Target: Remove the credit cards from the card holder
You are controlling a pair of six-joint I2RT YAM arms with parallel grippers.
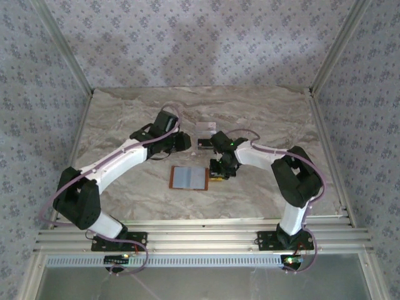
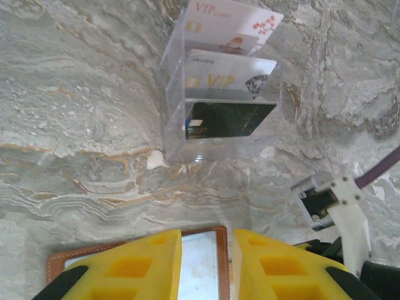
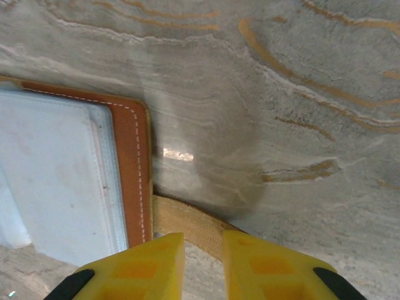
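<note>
The card holder lies open and flat mid-table, with an orange-brown rim and a grey-blue inside. Three credit cards sit in a clear ridged tray beyond it: a white one, a whitish one and a dark one. My left gripper hovers over the holder's far edge, jaws a little apart with nothing between them. My right gripper is at the holder's right edge. Its jaws stand narrowly open, and the tan strap tab crosses just beyond the tips.
The tray stands just behind the holder, between the two wrists. Part of the right arm shows close beside my left fingers. Patterned walls and metal posts enclose the marble table on three sides.
</note>
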